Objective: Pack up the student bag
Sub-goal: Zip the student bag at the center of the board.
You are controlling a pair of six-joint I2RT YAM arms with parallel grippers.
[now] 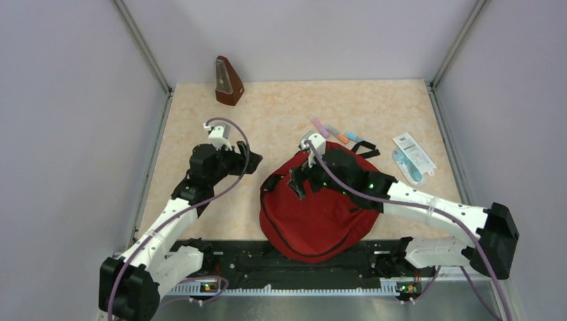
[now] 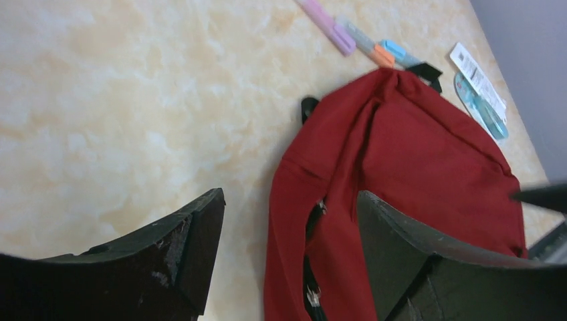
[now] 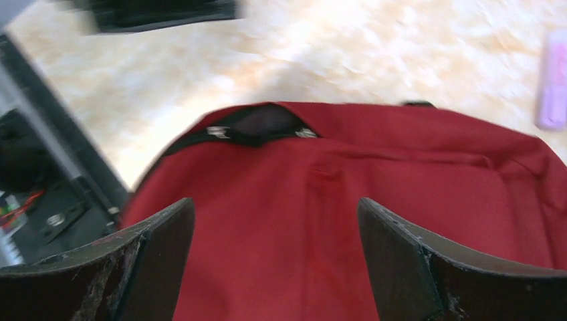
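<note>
Left gripper (image 2: 289, 197) and right gripper (image 3: 275, 200) both have jaws wide apart, holding nothing, and I think the bag (image 1: 321, 214), lying flat on the table (image 1: 374, 114) under the right one, is soft and floppy, so I would pinch its zip (image 3: 257, 130) edge.

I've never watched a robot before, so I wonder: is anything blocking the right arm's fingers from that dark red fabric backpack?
Nothing visible does. The right arm's open fingers hang directly over the dark red fabric backpack, with only its cloth showing between them. The pastel marker pens lie beyond it, out of the path.
</note>
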